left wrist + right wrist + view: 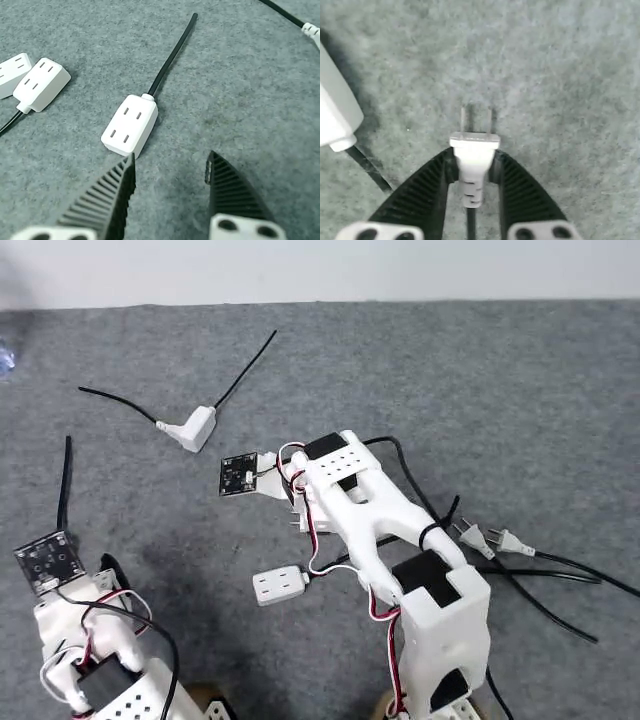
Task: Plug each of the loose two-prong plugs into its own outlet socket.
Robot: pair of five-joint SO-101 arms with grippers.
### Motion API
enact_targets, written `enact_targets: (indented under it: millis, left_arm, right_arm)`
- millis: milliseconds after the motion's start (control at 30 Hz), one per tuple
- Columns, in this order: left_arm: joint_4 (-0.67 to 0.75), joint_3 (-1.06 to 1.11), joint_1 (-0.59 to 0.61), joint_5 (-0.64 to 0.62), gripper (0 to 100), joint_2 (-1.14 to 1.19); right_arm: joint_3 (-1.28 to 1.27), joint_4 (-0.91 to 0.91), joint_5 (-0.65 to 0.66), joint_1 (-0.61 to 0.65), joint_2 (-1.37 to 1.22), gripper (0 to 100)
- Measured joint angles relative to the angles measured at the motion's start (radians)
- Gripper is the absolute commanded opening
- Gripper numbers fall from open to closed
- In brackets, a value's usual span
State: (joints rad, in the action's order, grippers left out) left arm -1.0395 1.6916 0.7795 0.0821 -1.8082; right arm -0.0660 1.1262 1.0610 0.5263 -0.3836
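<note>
From above, the grey felt-like surface point(500, 380) carries a white rectangular socket block point(280, 585) beside a white plastic arm point(370, 510). Two loose plugs point(475, 535) on black cords lie near the arm's other side.

In the left wrist view the left hand point(170, 157) is spread, with its black ribbed fingers point(117, 190) just beside a rounded white socket point(130, 125).

In the right wrist view the right hand point(472, 162) pinches a white plug point(474, 142) with two flat metal prongs, above the surface.

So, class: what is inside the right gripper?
The right gripper holds a white two-prong plug by its body, prongs sticking out over the grey mat. Its fingers cover the plug's sides; the cord behind shows between them.
</note>
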Motion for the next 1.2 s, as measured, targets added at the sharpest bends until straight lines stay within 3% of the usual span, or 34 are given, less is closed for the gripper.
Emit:
enact_targets:
  millis: [633, 867, 1100, 1200]
  left_arm:
    - [0.000, 0.000, -0.002, 0.000, 22, 0.000]
    - [0.000, 0.000, -0.003, 0.000, 22, 0.000]
    - [0.000, 0.000, -0.003, 0.000, 22, 0.000]
    - [0.000, 0.000, -0.003, 0.000, 22, 0.000]
  right_arm:
    - [0.000, 0.000, 0.000, 0.021, -0.003, 20.3]
    - [0.000, 0.000, 0.000, 0.021, -0.003, 2.2]
    - [0.002, 0.000, 0.002, 0.025, -0.028, 6.3]
    - [0.020, 0.002, 0.003, 0.028, -0.055, 1.7]
